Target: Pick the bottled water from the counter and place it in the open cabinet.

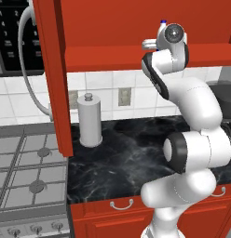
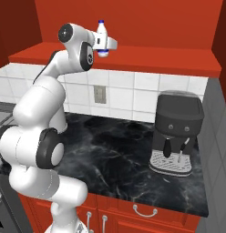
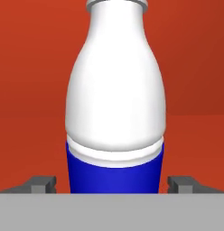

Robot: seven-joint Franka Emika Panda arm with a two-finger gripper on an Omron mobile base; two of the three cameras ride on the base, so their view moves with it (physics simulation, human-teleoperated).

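The bottled water [image 3: 114,90], white with a blue label band, stands upright between my finger tips [image 3: 41,184], with a thin strip of red showing on each side of it. My gripper [image 3: 111,185] is open around its lower part. From the base, the bottle [image 2: 102,34] is up at the shelf of the open cabinet [image 2: 156,59], its base level with the shelf's front edge, and my gripper [image 2: 105,44] is around it. From the left, my hand hides all but its blue cap [image 1: 163,22] and part of its white neck above the red shelf [image 1: 112,58]. The black counter [image 1: 126,148] lies far below.
A tall grey cylinder with a knob [image 1: 90,121] stands on the counter beside the cabinet's red door panel [image 1: 52,79]. A stove [image 1: 29,172] is at the left. A dark coffee machine [image 2: 177,136] stands at the counter's right end.
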